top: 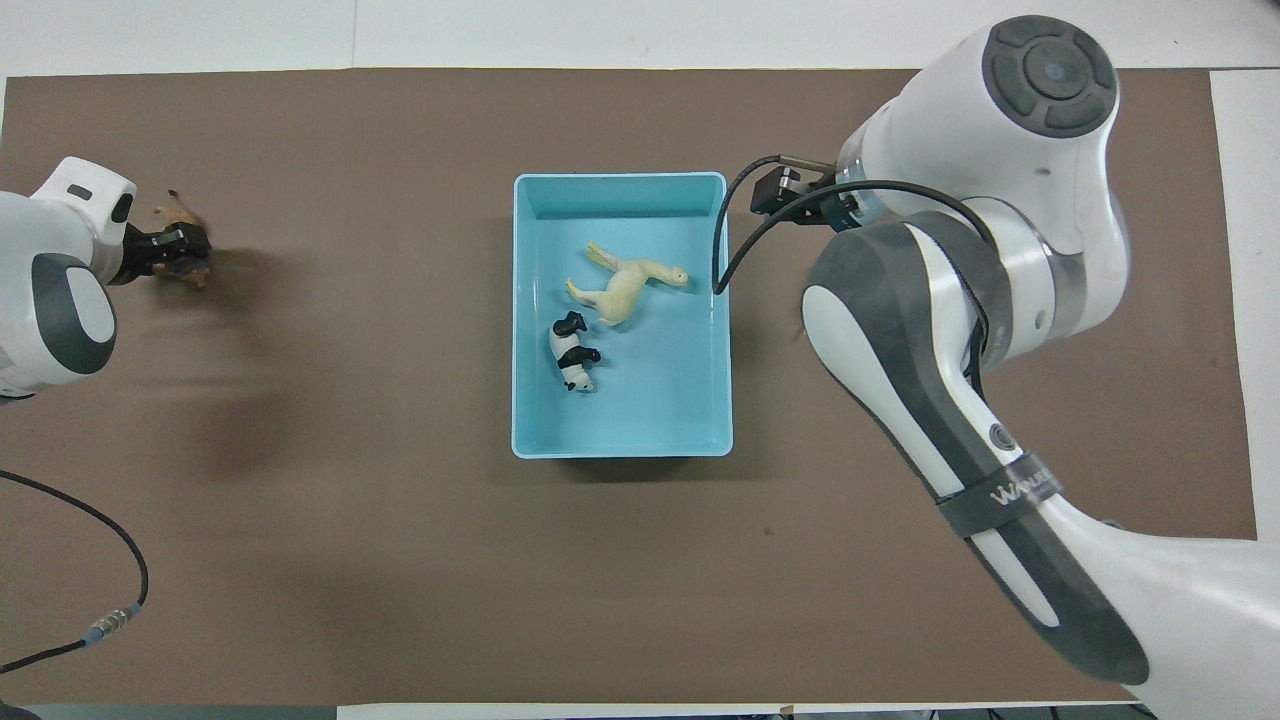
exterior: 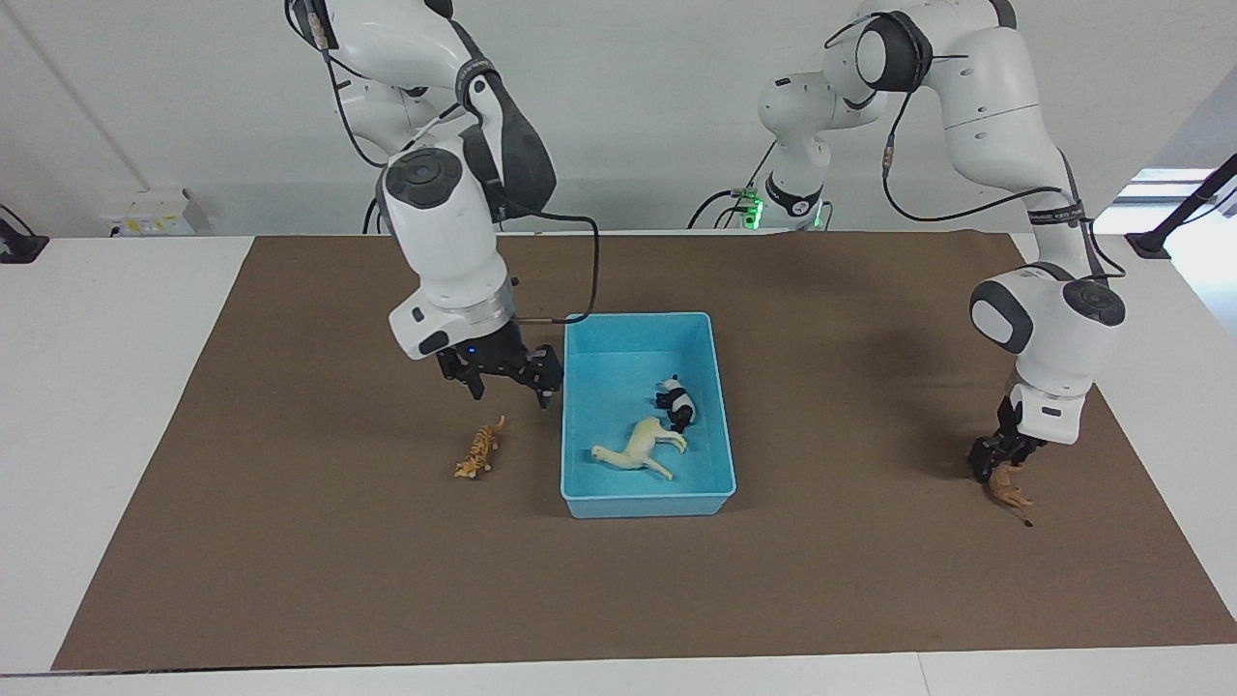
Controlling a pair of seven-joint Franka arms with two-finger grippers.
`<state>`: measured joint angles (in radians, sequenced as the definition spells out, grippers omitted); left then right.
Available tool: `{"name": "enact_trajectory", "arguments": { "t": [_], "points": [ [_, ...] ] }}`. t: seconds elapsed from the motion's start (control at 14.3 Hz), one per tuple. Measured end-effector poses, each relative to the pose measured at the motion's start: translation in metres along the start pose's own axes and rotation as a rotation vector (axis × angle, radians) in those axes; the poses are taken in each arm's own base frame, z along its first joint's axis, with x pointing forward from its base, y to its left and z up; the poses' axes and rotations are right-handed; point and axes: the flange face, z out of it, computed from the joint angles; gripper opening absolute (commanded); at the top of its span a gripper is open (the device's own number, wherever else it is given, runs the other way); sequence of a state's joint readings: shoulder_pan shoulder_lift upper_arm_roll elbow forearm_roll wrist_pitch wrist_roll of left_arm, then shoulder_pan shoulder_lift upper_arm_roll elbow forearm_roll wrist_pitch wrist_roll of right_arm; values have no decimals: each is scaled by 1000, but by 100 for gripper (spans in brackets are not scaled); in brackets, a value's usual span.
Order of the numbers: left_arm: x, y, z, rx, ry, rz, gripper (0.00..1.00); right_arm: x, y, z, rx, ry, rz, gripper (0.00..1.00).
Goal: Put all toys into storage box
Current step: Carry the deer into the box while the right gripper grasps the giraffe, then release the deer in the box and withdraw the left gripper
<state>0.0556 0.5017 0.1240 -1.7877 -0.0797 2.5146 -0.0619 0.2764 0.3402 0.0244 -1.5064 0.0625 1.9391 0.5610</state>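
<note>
— Inside the storage box point(exterior: 720, 483), llama point(exterior: 638, 447) and panda point(exterior: 676, 402) lie down. Halfway?

— Yes. Right gripper point(exterior: 503, 385) hangs spread and empty over the tiger point(exterior: 480, 450); left gripper point(exterior: 995, 456) is down at the lion point(exterior: 1010, 495), grip unclear.

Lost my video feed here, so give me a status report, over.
Right gripper open, over the tiger. Left gripper down at the lion. Llama and panda in storage box. Nothing blocking.
</note>
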Motion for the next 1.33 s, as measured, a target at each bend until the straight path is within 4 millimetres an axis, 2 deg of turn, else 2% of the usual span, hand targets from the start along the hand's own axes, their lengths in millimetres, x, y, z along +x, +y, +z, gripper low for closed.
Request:
{"name": "enact_trajectory", "arguments": {
  "t": [0.07, 0.14, 0.28, 0.35, 0.49, 0.56, 0.7, 0.84, 0.91, 0.98, 1.05, 1.33],
  "points": [
    [6, 12, -10, -20, -19, -29, 0, 3, 10, 2, -10, -14, 15, 100],
    [13, 32, -24, -41, -33, -70, 0, 6, 20, 8, -19, -25, 30, 100],
    [16, 96, -66, -82, -48, -190, 0, 7, 39, 27, -39, -52, 56, 100],
    [7, 139, -93, -101, -59, -248, 0, 5, 47, 39, -36, -45, 66, 100],
    [-30, 233, -143, -139, -83, -342, 0, 0, 65, 66, -26, -19, 86, 100],
    [-50, 270, -162, -158, -88, -377, 0, -3, 71, 78, -22, -8, 92, 100],
    [-89, 331, -183, -185, -104, -414, 0, -7, 74, 95, -7, 22, 94, 100],
    [-123, 376, -191, -194, -126, -430, 4, -9, 70, 112, 11, 50, 85, 100],
    [-138, 392, -193, -198, -133, -425, 23, -9, 67, 122, 15, 56, 81, 100],
    [-149, 404, -196, -201, -138, -415, 71, -8, 65, 131, 17, 59, 79, 100],
    [-157, 411, -197, -202, -141, -404, 100, -7, 65, 139, 20, 65, 80, 100],
    [-158, 411, -195, -192, -144, -403, 100, -4, 63, 161, 31, 83, 78, 100]
  ]
}}
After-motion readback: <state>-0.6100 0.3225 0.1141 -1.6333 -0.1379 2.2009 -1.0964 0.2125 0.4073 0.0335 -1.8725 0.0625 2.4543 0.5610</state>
